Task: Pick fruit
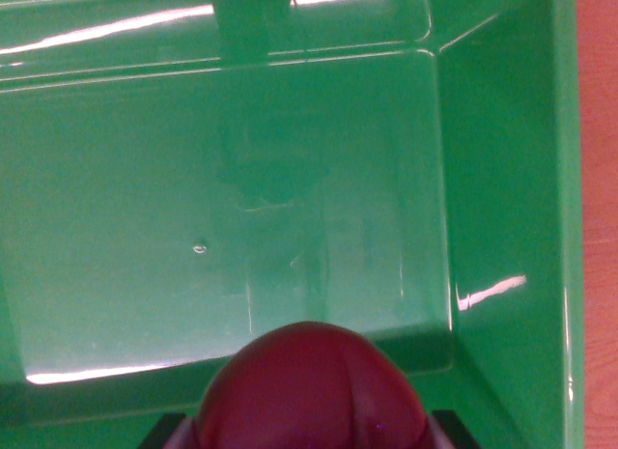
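Dark red fruit (311, 391) at bottom centre, above a glossy green bin (502, 179) | pincer (309, 434) apparently clamped on it, dark tips barely visible | orange worktop (599, 179) right | risk: smooth rounded fruit slipping loose.

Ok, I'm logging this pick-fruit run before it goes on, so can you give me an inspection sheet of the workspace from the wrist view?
Surface: orange-brown tabletop, a strip at the wrist view's right.
Job's things: dark red fruit at the bottom edge, above the glossy green bin, whose floor is bare.
Clutter: nothing seen.
Grippers: hand, only dark tips either side of the fruit; grip cannot be confirmed.
Cables: nothing seen.
Surroundings: light streaks reflected in the bin.
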